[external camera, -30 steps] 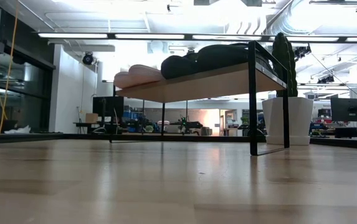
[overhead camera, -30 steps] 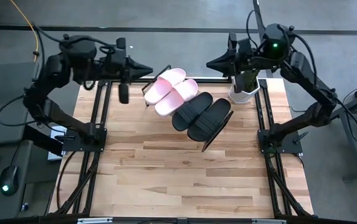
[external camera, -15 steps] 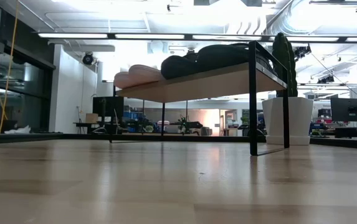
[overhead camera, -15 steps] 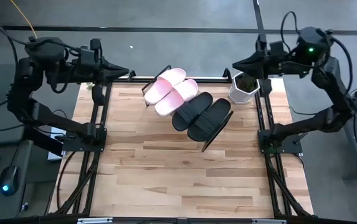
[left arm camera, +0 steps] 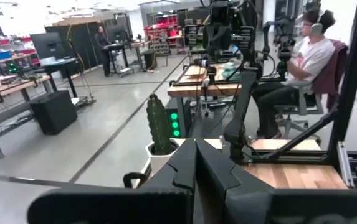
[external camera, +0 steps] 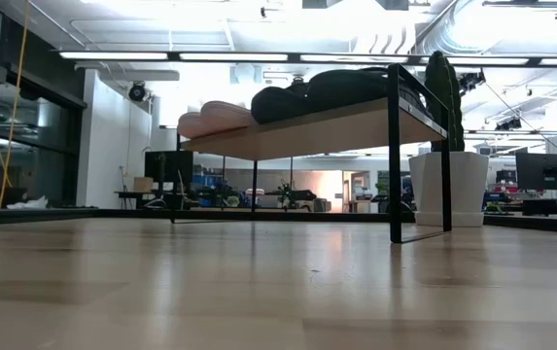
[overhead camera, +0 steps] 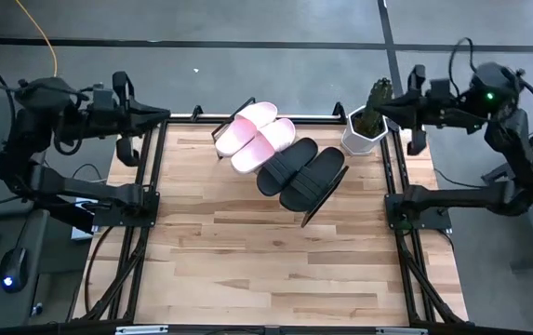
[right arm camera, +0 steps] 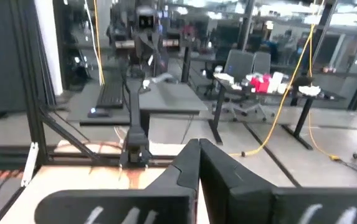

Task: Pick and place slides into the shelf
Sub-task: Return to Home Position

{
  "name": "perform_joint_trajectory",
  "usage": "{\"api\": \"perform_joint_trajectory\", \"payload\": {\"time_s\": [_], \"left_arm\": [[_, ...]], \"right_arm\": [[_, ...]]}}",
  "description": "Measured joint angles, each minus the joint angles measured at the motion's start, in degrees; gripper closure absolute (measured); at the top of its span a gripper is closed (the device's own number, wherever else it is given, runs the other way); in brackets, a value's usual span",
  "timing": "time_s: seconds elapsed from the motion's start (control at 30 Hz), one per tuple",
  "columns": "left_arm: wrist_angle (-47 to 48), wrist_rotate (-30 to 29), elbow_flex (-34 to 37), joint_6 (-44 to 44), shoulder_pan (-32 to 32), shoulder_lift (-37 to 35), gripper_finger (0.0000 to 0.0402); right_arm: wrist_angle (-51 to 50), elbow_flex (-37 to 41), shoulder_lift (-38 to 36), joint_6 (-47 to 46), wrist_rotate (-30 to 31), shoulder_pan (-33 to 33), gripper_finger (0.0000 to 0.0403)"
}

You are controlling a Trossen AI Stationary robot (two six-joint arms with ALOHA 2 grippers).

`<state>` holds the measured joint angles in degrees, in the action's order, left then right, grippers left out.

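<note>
— Well, where are the slides (overhead camera: 285,167)?
— All four lie on the slanted shelf (external camera: 307,128) toward the back of the desk (overhead camera: 275,270), pink pair (overhead camera: 255,137) beside black pair (overhead camera: 300,173).
— And the jaws?
— Left jaws pressed together, empty, off the desk's left edge; right jaws likewise, by the cactus pot (overhead camera: 363,140).

Desk (overhead camera: 275,270) near half and middle open, free passage. Far edge blocked: shelf (external camera: 307,129) carrying pink slides (overhead camera: 257,140) and black slides (overhead camera: 299,175); cactus pot (overhead camera: 364,140) just beside it, right side.
</note>
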<state>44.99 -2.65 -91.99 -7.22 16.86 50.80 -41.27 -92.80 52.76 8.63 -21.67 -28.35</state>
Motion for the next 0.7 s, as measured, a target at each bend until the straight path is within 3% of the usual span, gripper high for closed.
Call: {"api": "perform_joint_trajectory", "payload": {"time_s": [0.3, 0.7], "left_arm": [[-8.5, 0.7, 14.9, 2.6, 0.0, -8.7, 0.0401], [-20.6, 3.9, 31.4, 7.4, 0.0, -17.9, 0.0401]], "right_arm": [[15.4, 19.0, -15.3, -5.6, 0.7, -0.5, 0.0403], [27.1, 35.5, -25.8, -11.1, -1.7, -0.5, 0.0403]]}}
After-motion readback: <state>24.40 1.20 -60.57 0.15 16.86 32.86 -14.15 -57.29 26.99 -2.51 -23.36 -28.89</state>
